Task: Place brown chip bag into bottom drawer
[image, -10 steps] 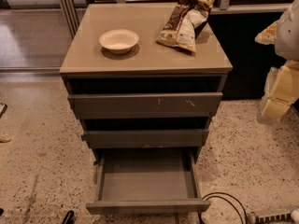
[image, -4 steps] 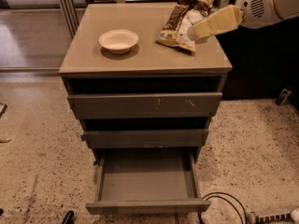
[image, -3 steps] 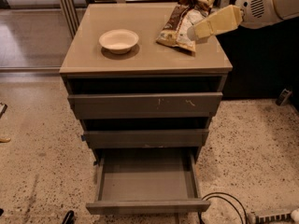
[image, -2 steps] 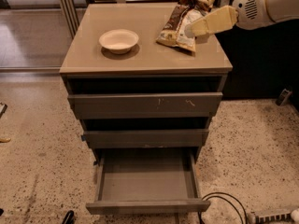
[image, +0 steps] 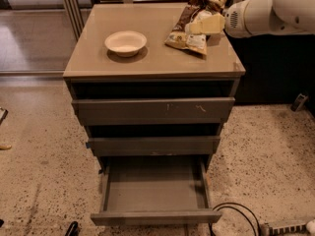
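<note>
Speckled terrazzo floor [image: 39,181]; three-drawer grey-brown cabinet [image: 147,113] with glossy counter [image: 147,58]; metal-framed partition [image: 69,4] rear left; dark panel [image: 266,73] right; black cable [image: 236,211], power strip [image: 285,226] lower right. Tool [image: 204,24] over counter's rear right.

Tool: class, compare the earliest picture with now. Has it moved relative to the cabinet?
Yes. The tool has gone back and left, from beside the cabinet to the brown chip bag on its top.

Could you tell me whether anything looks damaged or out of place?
Only small things: the top drawer front is scratched, and the bottom drawer stands pulled out. The gripper is at the brown chip bag.
</note>
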Controlling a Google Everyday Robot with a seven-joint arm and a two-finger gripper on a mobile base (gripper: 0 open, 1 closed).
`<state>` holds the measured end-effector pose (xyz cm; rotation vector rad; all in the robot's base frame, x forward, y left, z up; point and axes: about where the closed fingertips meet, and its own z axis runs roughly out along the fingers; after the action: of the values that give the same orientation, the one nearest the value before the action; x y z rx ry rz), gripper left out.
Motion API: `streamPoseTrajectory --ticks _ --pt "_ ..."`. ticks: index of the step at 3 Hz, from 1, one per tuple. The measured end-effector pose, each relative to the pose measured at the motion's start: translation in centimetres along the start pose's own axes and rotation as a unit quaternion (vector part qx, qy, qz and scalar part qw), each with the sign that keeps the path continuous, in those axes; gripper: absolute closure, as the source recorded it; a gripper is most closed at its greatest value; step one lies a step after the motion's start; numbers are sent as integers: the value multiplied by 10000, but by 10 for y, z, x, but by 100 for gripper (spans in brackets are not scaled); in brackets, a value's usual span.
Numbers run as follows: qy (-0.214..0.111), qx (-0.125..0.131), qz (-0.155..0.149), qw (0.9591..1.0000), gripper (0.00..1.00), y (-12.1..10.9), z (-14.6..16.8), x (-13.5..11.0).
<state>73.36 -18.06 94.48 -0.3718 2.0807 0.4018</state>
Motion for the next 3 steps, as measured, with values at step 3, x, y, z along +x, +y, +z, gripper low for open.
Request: streamPoseTrajectory --ticks 3 --pt "-22 125 700 9975 0 -46 112 -3"
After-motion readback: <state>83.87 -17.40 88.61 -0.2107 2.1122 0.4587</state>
